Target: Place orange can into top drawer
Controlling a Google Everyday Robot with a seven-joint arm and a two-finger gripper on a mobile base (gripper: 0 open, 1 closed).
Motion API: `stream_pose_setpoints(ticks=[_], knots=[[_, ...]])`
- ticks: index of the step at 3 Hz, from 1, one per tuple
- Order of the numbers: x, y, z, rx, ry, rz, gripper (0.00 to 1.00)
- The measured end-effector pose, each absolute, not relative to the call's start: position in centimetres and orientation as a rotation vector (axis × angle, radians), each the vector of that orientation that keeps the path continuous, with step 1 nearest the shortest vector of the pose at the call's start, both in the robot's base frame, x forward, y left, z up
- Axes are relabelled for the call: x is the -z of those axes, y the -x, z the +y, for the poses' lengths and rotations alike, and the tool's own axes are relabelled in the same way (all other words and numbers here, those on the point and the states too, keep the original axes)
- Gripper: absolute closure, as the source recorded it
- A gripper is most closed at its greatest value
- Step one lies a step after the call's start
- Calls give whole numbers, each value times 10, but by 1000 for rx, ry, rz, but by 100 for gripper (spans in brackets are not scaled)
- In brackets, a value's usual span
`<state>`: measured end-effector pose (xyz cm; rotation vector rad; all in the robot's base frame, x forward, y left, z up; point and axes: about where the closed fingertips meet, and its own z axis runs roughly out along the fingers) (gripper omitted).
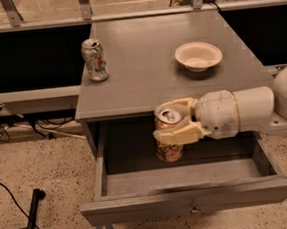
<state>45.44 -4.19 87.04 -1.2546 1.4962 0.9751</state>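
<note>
The orange can (169,149) is upright, coppery with a silver top, held in the air over the open top drawer (191,202), just in front of the cabinet's front edge. My gripper (175,121) comes in from the right, its cream fingers (181,134) shut around the can's upper part. The drawer is pulled out wide; it is grey with a small metal knob on its front panel, and what I see of its inside holds nothing. The can's bottom hangs above the drawer floor near the back.
A pale dented can (94,59) stands on the grey cabinet top (146,86) at the far left. A white bowl (198,56) sits on the top at the right. A black pole (32,216) and cables lie on the speckled floor at left.
</note>
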Motion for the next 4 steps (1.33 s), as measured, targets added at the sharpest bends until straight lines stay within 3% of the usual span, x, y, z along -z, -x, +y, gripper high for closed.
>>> stream_pose_setpoints(ticks=[1, 4], knots=[[-866, -445, -75, -930, 1206, 1503, 100], [-822, -466, -72, -794, 1409, 1345, 100]])
